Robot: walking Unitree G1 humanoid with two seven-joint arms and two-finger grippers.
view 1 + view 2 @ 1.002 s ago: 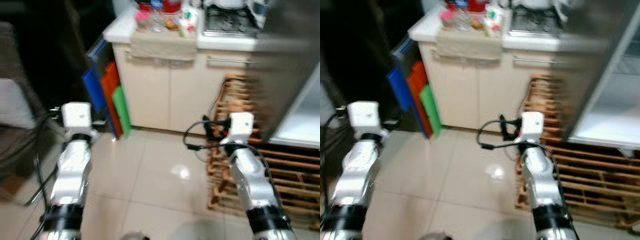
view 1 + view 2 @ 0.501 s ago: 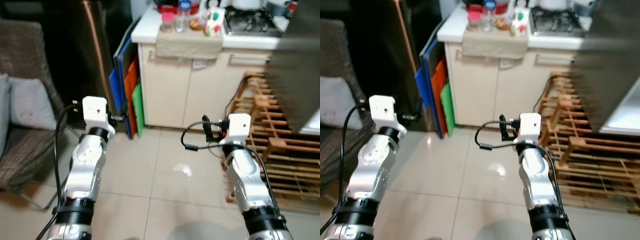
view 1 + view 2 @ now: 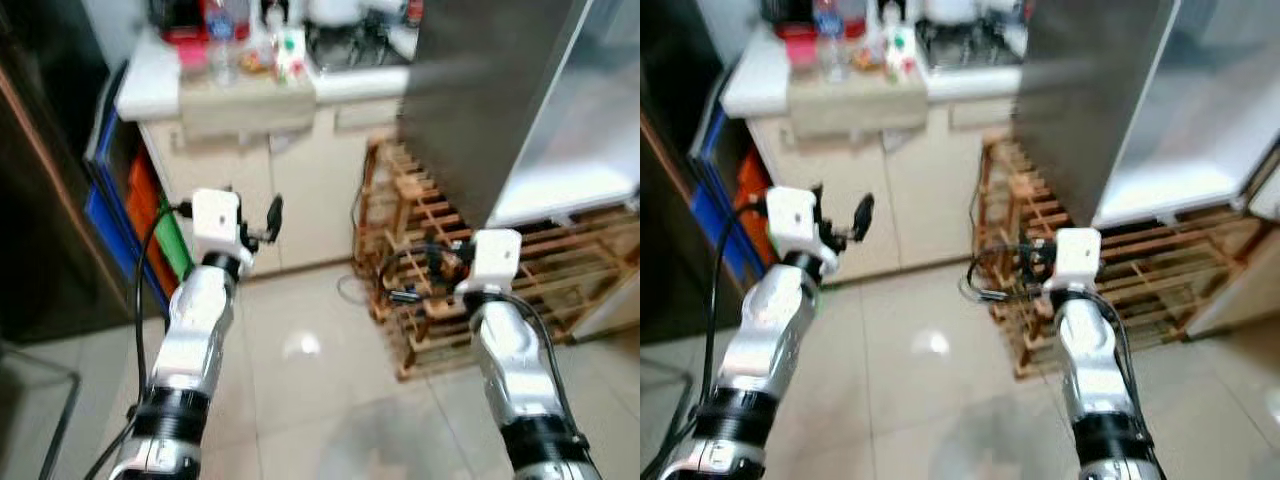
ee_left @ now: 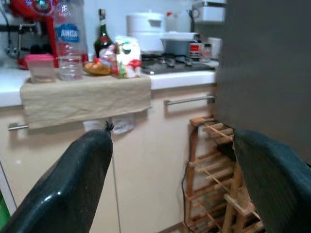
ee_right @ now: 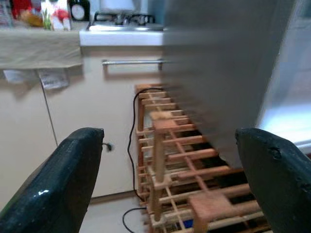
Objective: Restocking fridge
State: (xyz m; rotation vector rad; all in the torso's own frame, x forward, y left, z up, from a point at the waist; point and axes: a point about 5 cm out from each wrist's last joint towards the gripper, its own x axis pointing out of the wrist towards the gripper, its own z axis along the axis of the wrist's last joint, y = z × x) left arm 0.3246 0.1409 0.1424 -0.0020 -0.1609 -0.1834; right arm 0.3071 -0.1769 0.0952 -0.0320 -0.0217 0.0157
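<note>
While both grippers, left (image 4: 160, 184) and right (image 5: 165, 179), hang wide open and empty, expect the water bottle (image 4: 69, 41) to be light, slippery; grasp its waist.

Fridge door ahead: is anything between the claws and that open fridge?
Yes. The wooden rack stands on the floor below the open fridge door, directly ahead of the right claw. Both claws are open and hold nothing.

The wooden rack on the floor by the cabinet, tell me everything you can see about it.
The wooden rack is a low slatted frame of light brown wood with several tiers of thin rails. It stands on the pale tiled floor, right of the cream cabinet and under the grey fridge door. Black cables hang along its cabinet side.
</note>
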